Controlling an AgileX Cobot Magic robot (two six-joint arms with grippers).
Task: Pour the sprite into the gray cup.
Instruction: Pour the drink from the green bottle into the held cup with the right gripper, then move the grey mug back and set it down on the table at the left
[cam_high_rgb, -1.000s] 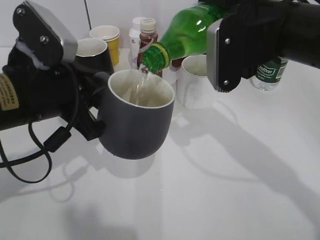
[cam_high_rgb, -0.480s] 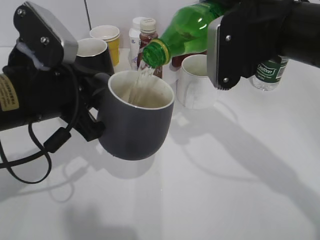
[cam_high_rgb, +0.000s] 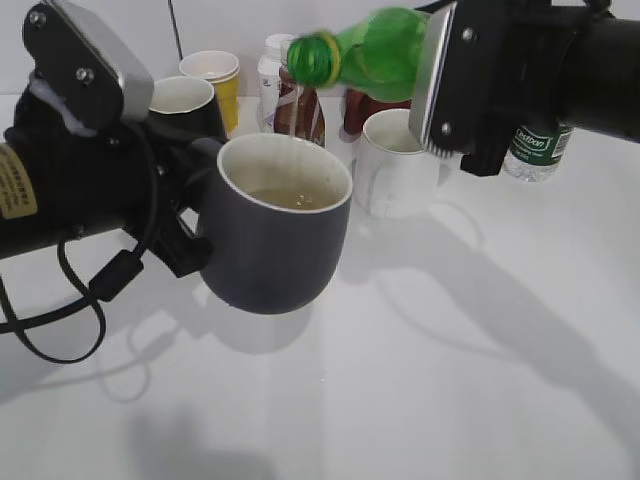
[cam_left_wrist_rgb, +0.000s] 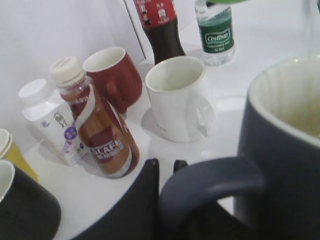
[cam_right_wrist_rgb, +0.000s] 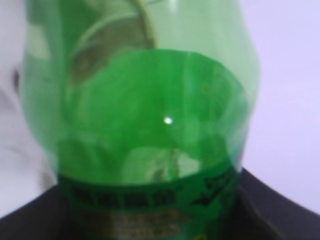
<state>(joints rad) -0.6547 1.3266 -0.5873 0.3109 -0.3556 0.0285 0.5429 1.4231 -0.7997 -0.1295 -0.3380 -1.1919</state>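
Inspector: Pincer on the right (cam_high_rgb: 440, 85) is clenched on the tall translucent green plastic sprite bottle (cam_high_rgb: 375, 50), held nearly level, its mouth pointing away from that pincer toward the left arm. The right wrist view confirms it: green bottle wall fills the picture, the dark pincer frame hugging its base.

Clerk: And the left pincer (cam_left_wrist_rgb: 165, 200)?

Inspector: Grasping the squat dark gray ceramic cup (cam_high_rgb: 275, 235) by its loop handle, carrying it off the white counter (cam_high_rgb: 450, 380). The cup stands out in front of that pincer, rim up, below the bottle mouth. Pale liquid lies low inside the cream interior.

Clerk: Which step?

Inspector: Judged, the close of the pour. A thin trace hangs from the mouth; whether liquid is running I cannot tell.

Clerk: The next move?

Inspector: Either tip the mouth down for more, or bring the bottle fully upright and draw it clear. The cup must be kept level throughout. Beyond the left pincer stand a white ceramic mug (cam_left_wrist_rgb: 177, 97), a brown drink bottle (cam_left_wrist_rgb: 95, 130) and a red mug (cam_left_wrist_rgb: 112, 75); lowering must avoid them.
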